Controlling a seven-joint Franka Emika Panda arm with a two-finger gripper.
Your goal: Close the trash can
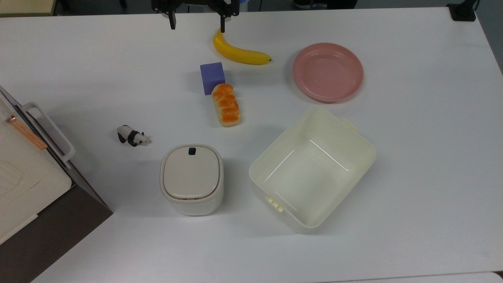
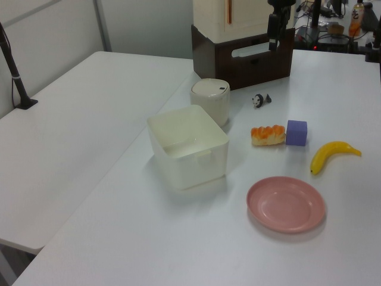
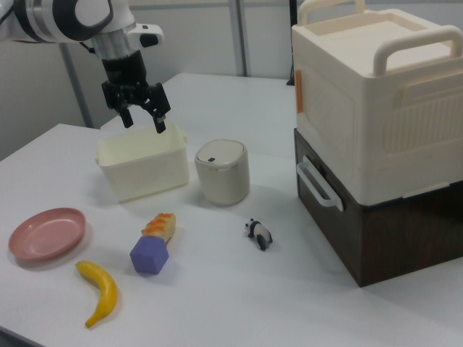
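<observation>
The trash can (image 1: 191, 179) is a small cream-white bin standing on the white table in the lower middle of the top view. Its beige lid (image 1: 191, 171) lies flat down on the rim, with the dark button (image 1: 192, 151) at the far edge. It also stands beside the tub in the left view (image 2: 210, 98) and the right view (image 3: 222, 171). My gripper (image 1: 197, 24) hangs open and empty at the top view's upper edge, well above the table and far from the bin. In the right view the gripper (image 3: 143, 121) hovers high, in front of the tub.
A large lidless cream tub (image 1: 312, 169) sits to the top view's right of the bin. A banana (image 1: 239, 53), purple cube (image 1: 212, 77), bread (image 1: 226, 104), pink plate (image 1: 327, 72) and panda figure (image 1: 133, 136) lie about. A brown-and-cream storage box (image 1: 35, 184) fills the top view's left edge.
</observation>
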